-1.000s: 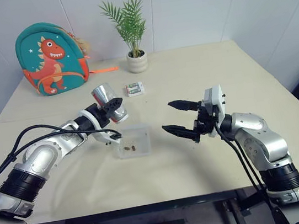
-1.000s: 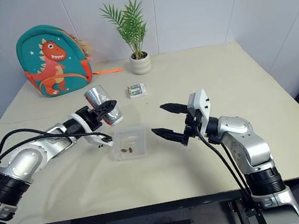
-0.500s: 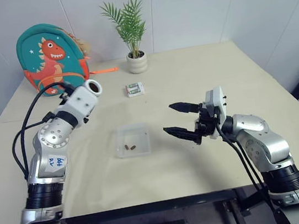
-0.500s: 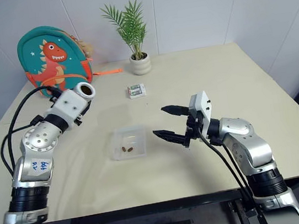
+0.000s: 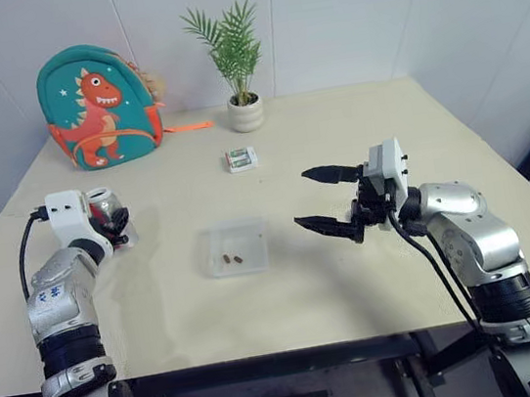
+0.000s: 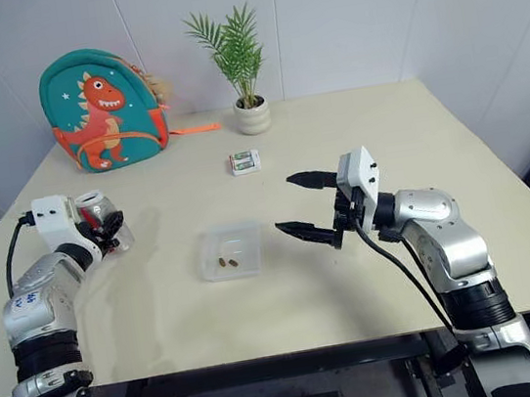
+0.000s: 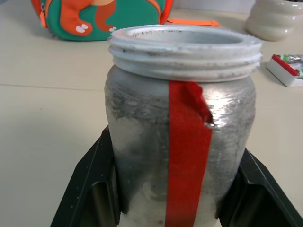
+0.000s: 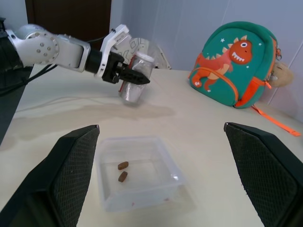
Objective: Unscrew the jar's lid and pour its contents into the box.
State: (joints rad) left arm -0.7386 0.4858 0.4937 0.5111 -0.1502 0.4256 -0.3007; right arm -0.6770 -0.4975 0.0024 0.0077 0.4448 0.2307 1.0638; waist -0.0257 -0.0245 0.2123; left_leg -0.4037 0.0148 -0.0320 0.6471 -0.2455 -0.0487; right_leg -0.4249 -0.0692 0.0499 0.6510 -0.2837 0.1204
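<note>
Red tape strip, unlettered, marks the open jar (image 7: 182,142) clamped upright in the left claw (image 5: 111,223) at far left; brown contents (image 5: 231,258) lie in the box (image 5: 234,230) mid-worktop (image 5: 354,127), right claw (image 5: 329,199) gaping empty beside it.

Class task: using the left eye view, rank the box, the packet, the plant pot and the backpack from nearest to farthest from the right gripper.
From the right gripper:
1. Box, toward the robot's left.
2. Packet, mid-table, farther back.
3. Plant pot, at the back edge.
4. Backpack, back left corner.
</note>
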